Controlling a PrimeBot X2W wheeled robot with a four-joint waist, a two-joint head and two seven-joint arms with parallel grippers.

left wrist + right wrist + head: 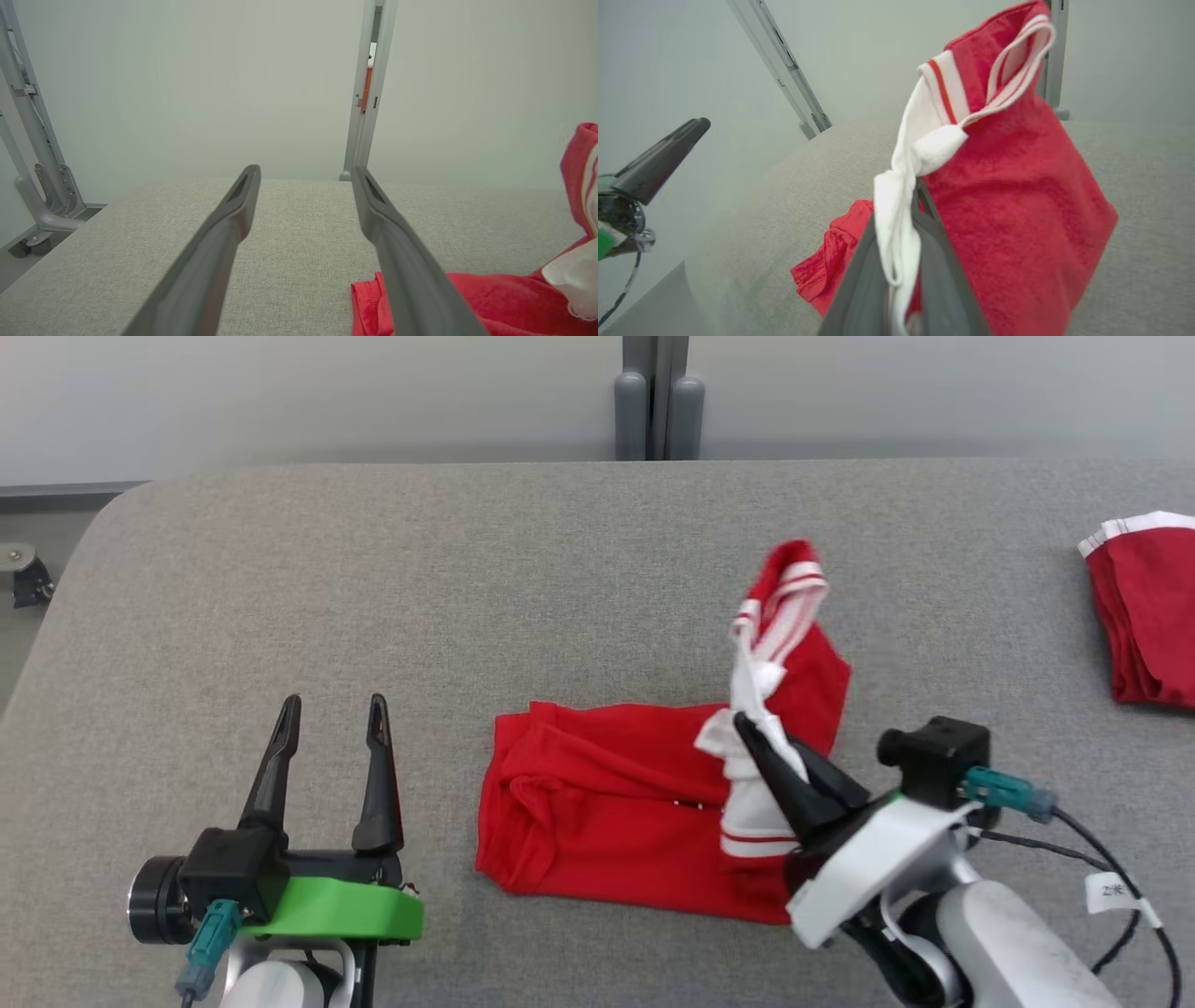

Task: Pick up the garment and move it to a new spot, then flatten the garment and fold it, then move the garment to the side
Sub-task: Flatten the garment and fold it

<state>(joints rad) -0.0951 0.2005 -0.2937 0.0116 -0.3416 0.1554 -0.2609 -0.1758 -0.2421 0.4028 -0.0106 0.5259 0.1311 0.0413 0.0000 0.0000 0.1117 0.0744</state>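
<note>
The left wrist view's edge cuts off the garment [490, 298]; the head view's right edge, a red cloth [1146, 616].

Test lab, grey padded table [467, 569], bare wall [187, 84], metal frame [44, 218]

Grey cloth table [373, 569], pale wall [280, 392] behind w/ metal post [658, 401]; caster [28, 581] at L edge.

Two long dark tapered fingers [275, 775] are borne by the left hand [335, 702] and the right hand [747, 728]. A green plate [336, 907] is fitted behind the left, a white bracket [868, 868] behind the right. Teal plugs [1004, 791] (in black camera blocks [934, 756]) are fitted at both wrists, a white tag [1111, 893] on the right cable [1072, 817].
</note>
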